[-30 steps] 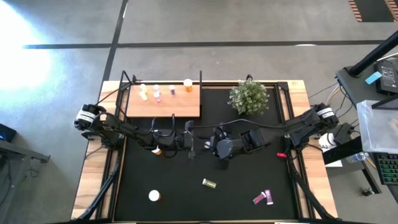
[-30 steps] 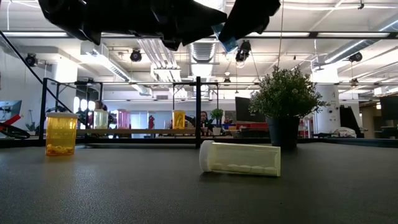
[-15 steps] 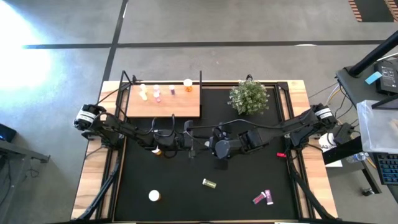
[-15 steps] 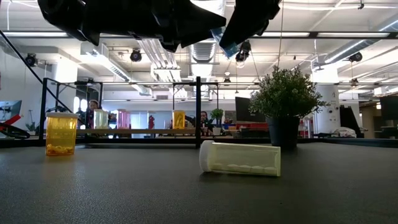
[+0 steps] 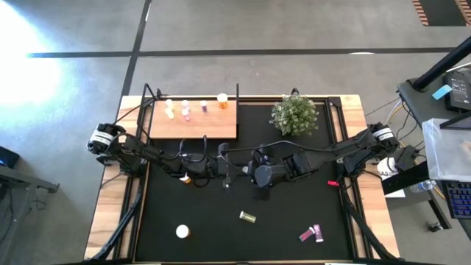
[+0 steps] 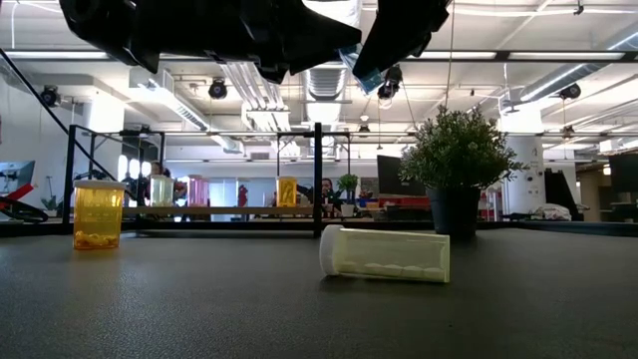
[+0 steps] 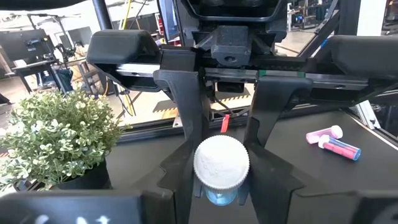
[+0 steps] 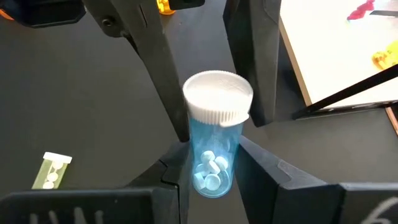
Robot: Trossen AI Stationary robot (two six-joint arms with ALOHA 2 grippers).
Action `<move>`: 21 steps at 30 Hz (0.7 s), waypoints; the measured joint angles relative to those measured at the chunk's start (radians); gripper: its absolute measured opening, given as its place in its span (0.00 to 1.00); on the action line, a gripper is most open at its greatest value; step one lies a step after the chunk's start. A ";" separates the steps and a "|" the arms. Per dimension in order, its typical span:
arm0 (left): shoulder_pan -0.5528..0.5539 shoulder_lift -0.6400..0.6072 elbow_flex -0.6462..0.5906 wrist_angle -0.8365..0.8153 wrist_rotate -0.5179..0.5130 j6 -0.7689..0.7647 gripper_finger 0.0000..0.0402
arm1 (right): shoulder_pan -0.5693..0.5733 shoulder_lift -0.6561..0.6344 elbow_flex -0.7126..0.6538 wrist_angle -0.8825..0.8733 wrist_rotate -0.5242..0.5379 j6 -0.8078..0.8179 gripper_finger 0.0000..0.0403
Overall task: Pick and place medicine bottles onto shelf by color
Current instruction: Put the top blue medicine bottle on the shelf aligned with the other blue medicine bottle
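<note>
High view: six shelf bottles (image 5: pixel 185 108).

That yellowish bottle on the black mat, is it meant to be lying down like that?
It looks tipped over: the yellowish bottle lies on its side on the mat, while the orange bottle nearby stands upright.

Shelf bottles (image 5: pixel 185 108) too small

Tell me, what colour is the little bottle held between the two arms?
Clear blue bottle, white cap, best seen in the right wrist view.
</note>
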State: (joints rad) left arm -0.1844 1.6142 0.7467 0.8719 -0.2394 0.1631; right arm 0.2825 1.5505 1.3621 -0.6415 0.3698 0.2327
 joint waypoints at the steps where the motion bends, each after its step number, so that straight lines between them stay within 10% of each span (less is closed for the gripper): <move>1: 0.000 0.000 0.000 0.000 0.000 0.000 0.26 | 0.000 0.000 0.000 0.000 0.000 -0.001 0.23; 21: 0.023 -0.001 -0.001 -0.017 -0.101 0.000 0.26 | 0.001 -0.071 0.105 -0.287 -0.010 0.136 0.56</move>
State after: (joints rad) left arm -0.1617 1.6127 0.7460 0.8545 -0.3405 0.1631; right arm 0.2836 1.4792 1.4672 -0.9285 0.3594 0.3691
